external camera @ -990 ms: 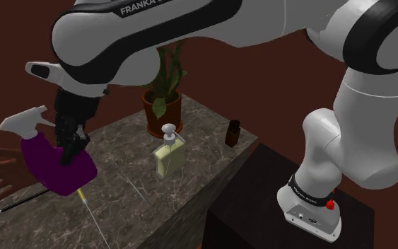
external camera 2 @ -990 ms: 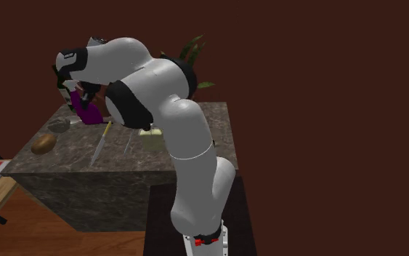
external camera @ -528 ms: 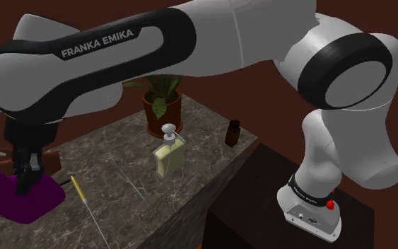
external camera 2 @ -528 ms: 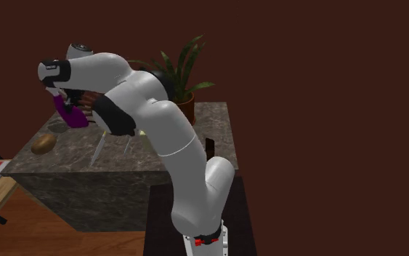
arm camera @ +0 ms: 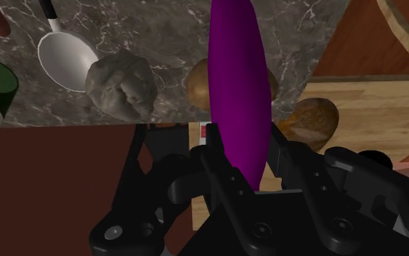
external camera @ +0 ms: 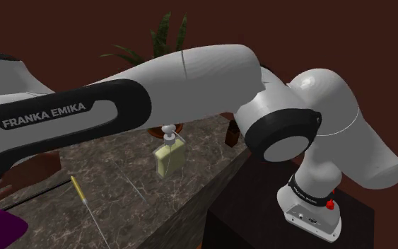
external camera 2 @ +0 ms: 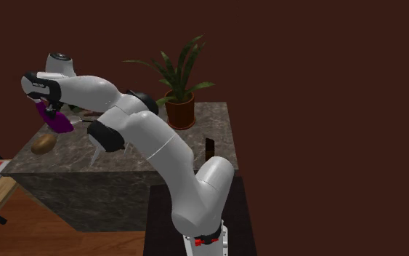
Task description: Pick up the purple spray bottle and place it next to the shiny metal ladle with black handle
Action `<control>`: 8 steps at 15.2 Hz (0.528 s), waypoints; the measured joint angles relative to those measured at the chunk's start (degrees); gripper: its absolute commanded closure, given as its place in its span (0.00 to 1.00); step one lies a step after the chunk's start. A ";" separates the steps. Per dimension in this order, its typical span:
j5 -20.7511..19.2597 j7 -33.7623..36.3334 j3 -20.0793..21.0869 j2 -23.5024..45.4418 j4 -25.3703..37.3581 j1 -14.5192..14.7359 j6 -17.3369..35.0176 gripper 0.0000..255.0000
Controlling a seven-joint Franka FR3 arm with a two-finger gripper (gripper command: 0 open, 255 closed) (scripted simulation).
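One purple spray bottle (arm camera: 239,94), farther out in gripper (arm camera: 246,156); one ladle (arm camera: 66,54).

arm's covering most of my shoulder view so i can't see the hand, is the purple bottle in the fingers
Observer: Yes. In the wrist view the fingers clasp the purple spray bottle from both sides.
Operator: ok where's the ladle
Observer: The ladle lies on the marble counter, its shiny bowl beside a grey lumpy thing.
Operator: bottle down yet
Observer: No. In the second exterior view it hangs above the counter's left end, near a brown rounded thing.
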 measured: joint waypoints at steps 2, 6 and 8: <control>-0.25 0.97 0.11 3.14 4.20 -0.17 -0.82 1.00; 0.18 0.14 0.43 4.04 3.17 -0.10 1.03 1.00; 0.41 -0.25 0.62 4.82 2.93 -0.07 2.01 1.00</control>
